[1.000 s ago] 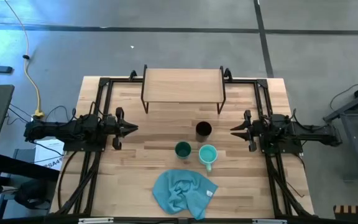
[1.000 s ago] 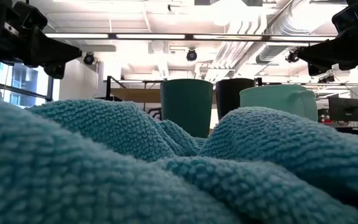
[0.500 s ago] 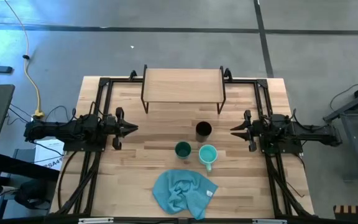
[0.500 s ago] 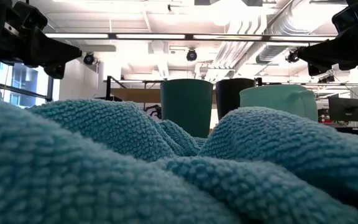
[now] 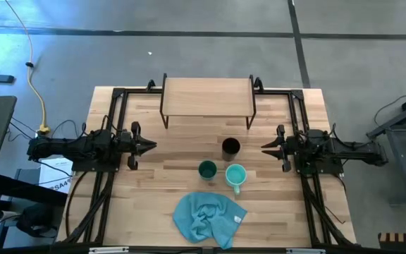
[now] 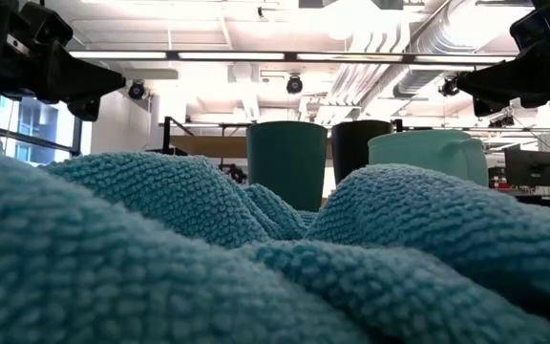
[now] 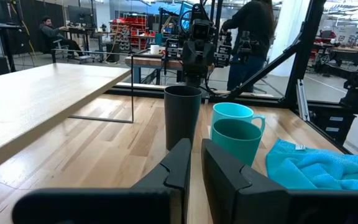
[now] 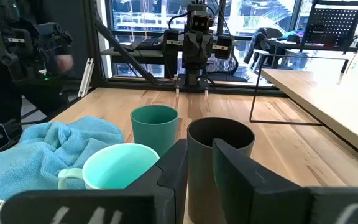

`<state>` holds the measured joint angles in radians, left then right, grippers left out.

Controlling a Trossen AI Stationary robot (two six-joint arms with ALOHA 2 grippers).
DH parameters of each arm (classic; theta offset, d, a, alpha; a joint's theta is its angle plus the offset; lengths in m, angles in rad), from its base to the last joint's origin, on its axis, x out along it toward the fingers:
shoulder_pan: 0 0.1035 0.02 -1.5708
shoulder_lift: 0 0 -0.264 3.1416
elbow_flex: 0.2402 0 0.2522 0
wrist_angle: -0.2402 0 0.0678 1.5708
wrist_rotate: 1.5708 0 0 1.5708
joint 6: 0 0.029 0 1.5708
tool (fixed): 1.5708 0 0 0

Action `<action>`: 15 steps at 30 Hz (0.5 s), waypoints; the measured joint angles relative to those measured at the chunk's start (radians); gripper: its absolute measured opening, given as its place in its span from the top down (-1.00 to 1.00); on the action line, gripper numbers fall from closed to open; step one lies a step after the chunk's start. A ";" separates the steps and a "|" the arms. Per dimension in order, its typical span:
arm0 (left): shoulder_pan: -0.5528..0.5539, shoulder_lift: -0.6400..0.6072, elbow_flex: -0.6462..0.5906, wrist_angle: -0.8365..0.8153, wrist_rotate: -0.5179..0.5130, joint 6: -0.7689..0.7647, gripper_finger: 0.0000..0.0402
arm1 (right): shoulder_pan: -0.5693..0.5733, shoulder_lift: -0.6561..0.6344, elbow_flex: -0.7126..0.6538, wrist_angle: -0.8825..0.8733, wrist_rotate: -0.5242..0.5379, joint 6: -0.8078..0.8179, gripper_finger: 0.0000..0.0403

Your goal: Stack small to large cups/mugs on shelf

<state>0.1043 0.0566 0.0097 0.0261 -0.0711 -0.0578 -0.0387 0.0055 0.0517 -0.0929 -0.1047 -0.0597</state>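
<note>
Cups stand grouped near the middle of the wooden table (image 5: 154, 176), none of them on the shelf (image 5: 206, 93): the tall black cup (image 5: 231, 147) is farthest back, closest to the shelf's front edge, with the short dark teal cup (image 5: 207, 169) in front of it to the left and the light turquoise mug (image 5: 235, 175) just beside the teal one, its handle pointing toward the table's near edge. All three are upright and open side up. The shelf, a pale wood board on thin black legs, sits at the back of the table with its top bare. A crumpled blue cloth (image 5: 208, 219) lies near the front edge, just in front of the mug and teal cup; it fills most of the low view. The left gripper (image 5: 151, 146) rests at the left side of the table, pointing toward the cups, its fingers a narrow slit apart and holding nothing. The right gripper (image 5: 265, 149) waits at the right side, facing the black cup, its fingers slightly parted and empty. People show in the room beyond.
</note>
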 joint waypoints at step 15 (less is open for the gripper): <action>0.000 0.000 0.000 0.000 0.000 0.000 0.85 | 0.000 0.000 0.000 0.000 0.000 0.000 0.67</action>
<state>0.1043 0.0566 0.0097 0.0261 -0.0708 -0.0574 -0.0388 0.0054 0.0514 -0.0929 -0.1047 -0.0601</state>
